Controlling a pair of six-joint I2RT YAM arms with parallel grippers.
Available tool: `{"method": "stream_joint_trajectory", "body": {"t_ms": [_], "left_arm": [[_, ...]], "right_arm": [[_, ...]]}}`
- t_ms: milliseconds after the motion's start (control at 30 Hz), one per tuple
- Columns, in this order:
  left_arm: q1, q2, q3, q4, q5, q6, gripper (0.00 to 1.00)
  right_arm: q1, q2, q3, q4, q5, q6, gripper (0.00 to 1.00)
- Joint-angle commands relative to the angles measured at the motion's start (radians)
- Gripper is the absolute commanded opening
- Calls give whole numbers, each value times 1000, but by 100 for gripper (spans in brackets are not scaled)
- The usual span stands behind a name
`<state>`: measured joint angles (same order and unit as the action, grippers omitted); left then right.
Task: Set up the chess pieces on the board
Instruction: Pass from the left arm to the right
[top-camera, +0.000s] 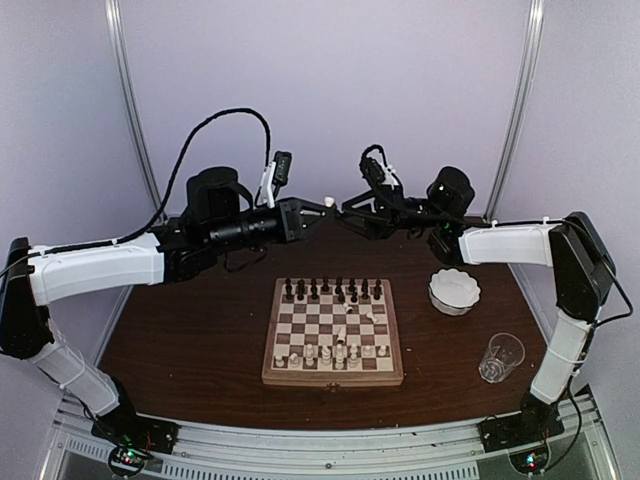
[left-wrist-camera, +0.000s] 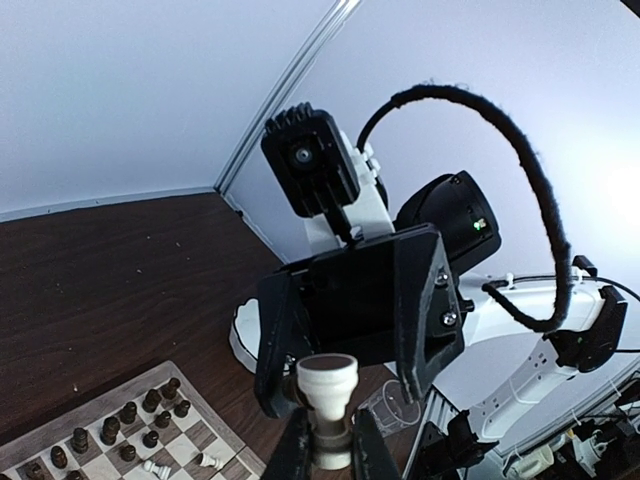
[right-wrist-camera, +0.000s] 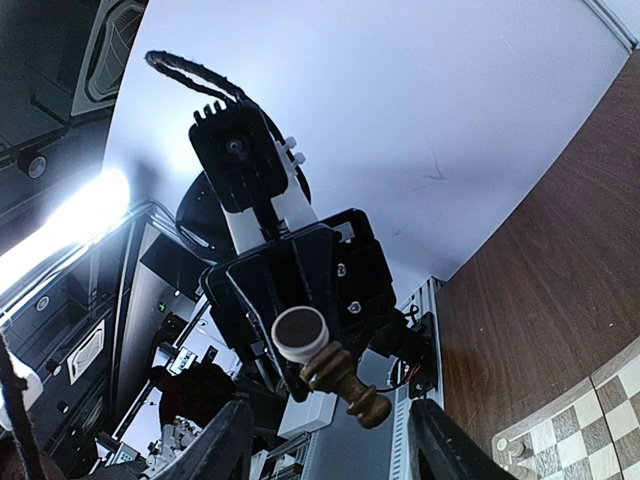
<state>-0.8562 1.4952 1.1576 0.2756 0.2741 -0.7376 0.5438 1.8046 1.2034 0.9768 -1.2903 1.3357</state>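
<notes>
The board (top-camera: 300, 377) is lying mid-tabletop (top-camera: 180, 320), with pieces (top-camera: 330, 290) lining its 6 and 12 o'clock rows. Beyond, at 12 o'clock, we are clamping our left pincer (left-wrist-camera: 328, 432) on a white piece (left-wrist-camera: 328, 385), probably for a mid-air handover. Facing it, our right pincer (right-wrist-camera: 335, 440) is gaping apart, empty.

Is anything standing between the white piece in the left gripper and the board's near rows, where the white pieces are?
Nothing visible blocks a descent from above. The right gripper, open, faces the white piece held by the left gripper; dark pieces line the board's far rows.
</notes>
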Motion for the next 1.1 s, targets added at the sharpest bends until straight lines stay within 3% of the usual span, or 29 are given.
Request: {"method": "stream_joint_trajectory", "body": {"t_ms": [0, 600, 1067], "left_arm": [[6, -10, -9, 95, 25, -32, 0], [8, 9, -23, 109, 33, -54, 0], [14, 20, -34, 112, 46, -68, 0]], "right_arm": [[11, -42, -11, 8, -2, -21, 54], [10, -67, -27, 50, 24, -9, 31], [-8, -80, -30, -23, 45, -73, 15]]}}
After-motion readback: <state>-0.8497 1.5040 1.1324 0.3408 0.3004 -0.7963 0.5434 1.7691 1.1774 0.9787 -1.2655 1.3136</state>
